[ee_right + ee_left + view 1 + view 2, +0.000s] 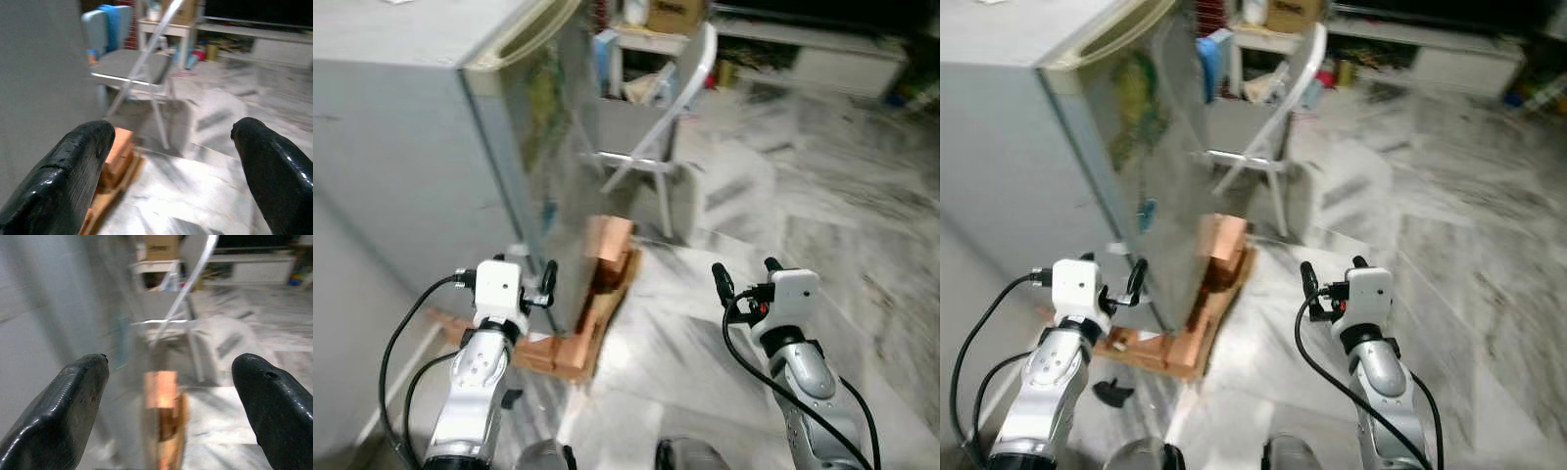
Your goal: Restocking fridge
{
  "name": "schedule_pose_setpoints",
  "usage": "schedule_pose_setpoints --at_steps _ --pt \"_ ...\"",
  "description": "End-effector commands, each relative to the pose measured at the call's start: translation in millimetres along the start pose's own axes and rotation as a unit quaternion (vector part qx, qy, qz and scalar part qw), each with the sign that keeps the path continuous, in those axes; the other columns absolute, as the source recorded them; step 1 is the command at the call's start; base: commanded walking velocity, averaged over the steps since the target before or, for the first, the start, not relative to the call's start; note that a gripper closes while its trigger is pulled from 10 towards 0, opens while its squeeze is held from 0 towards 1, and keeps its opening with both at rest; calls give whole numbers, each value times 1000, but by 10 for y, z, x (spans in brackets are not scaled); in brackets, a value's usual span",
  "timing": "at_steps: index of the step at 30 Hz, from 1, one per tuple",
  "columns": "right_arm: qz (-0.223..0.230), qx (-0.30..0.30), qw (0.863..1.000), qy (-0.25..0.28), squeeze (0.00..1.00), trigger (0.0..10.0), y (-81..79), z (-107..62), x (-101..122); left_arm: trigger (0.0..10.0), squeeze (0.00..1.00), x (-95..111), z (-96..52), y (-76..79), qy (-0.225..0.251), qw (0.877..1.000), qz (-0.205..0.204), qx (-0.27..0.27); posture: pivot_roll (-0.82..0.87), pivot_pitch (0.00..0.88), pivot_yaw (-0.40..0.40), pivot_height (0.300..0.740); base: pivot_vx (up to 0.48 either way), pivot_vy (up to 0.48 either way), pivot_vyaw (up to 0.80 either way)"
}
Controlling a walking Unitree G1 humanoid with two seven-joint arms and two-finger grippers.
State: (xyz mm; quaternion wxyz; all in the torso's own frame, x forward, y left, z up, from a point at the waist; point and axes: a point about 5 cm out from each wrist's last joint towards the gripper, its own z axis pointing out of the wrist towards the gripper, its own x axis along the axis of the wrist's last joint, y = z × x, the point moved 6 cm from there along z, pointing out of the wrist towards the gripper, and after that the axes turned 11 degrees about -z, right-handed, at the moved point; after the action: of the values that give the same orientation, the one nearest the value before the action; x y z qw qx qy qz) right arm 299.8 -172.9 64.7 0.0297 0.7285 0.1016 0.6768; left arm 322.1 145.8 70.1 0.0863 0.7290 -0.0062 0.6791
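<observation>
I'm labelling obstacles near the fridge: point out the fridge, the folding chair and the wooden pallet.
fridge [401,166]: left eye view, on its grey side wall.
folding chair [1239,127]: right eye view, on the grey seat.
wooden pallet [607,269]: left eye view, on the orange-brown boards by the fridge corner.

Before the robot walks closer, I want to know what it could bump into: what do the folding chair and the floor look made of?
The folding chair: thin, pale, shiny legs, probably painted metal tube; its flat grey seat looks like matte padding or plastic, too blurred to say which. The floor: grey-white veined slabs with a dull sheen, likely polished marble or marble-look tile.
</observation>
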Motion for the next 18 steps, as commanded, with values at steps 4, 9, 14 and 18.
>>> schedule_pose_setpoints --at_steps 4,9,14,18 --pt "-5 -12 1000 1 0 10000 80 -11 30 10000 0 -29 43 -70 -4 1000 1 8 6 54 -16 740 0 0 -800" --pt "-7 -14 1000 1 0 10000 103 -38 36 10000 0 -4 131 -266 3 998 13 64 -16 61 -19 740 0 0 -428" --pt "-11 -16 1000 0 0 10000 136 -65 39 10000 0 25 202 -446 5 995 10 101 -23 61 -19 740 0 0 0" --pt "-13 -18 1000 -2 0 10000 159 -82 39 10000 0 80 238 -578 11 992 28 125 -37 65 -18 740 0 0 0"
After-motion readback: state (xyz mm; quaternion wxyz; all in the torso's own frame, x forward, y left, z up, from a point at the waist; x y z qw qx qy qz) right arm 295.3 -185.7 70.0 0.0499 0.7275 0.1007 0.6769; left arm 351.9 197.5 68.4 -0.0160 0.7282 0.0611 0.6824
